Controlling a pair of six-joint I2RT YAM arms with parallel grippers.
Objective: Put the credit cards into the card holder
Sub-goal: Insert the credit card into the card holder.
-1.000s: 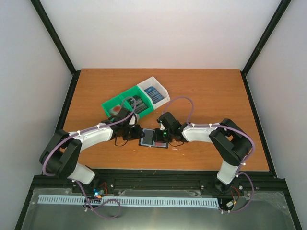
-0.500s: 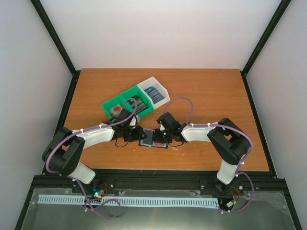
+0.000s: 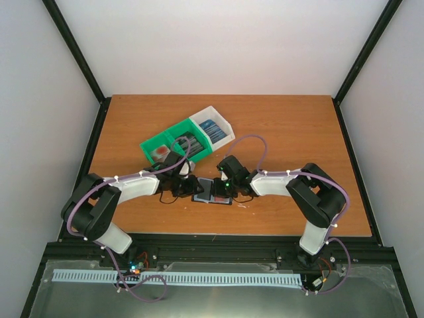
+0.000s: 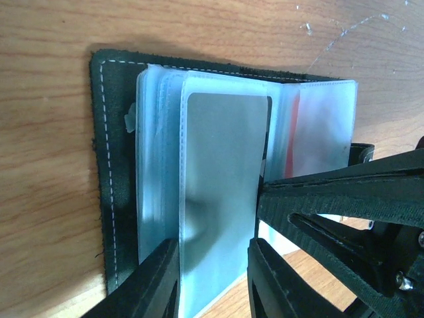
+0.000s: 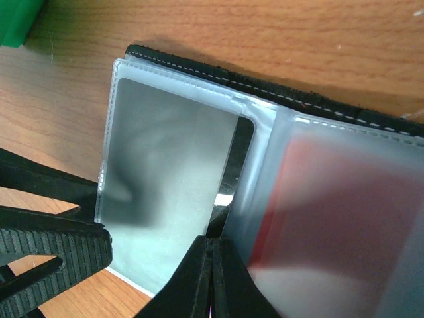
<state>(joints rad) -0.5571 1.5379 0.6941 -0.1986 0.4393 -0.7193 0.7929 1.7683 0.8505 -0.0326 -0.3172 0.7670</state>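
Holder (image 4: 99,165) lies open on the table (image 3: 298,132), right under both sets of jaws. The left jaws stand apart with the near end of a clear sleeve (image 4: 225,83) between them. A grey card (image 4: 225,165) sits inside that sleeve, its rounded far corners well in. Whether the fingers (image 4: 159,285) pinch the sleeve or merely flank it, I cannot tell. The right jaws are closed, fingers together. They reach in across the front of the left jaws from their right side, tips at the fold just beside the grey card's edge. Beyond those tips, on the other page, a red card (image 5: 331,212) shows through frosted plastic, blurred. Left of the left jaws, more sleeves (image 4: 156,199) are stacked on the black cover.

Behind the left jaws, near the holder but not touching it, sits a green and white bin (image 3: 149,146). It holds a loose red card (image 3: 159,153), dark cards (image 3: 185,142) and blue cards (image 3: 213,127). Nearest in the left jaws' way are the right jaws.

From above, the jaws hide most of the holder. The sleeve's near end is cut off at the bottom of the left wrist view.

Against a second ago, the left arm (image 3: 132,184) has its elbow shifted toward its jaws. The right arm (image 3: 278,182), holder and bin sit as they did.
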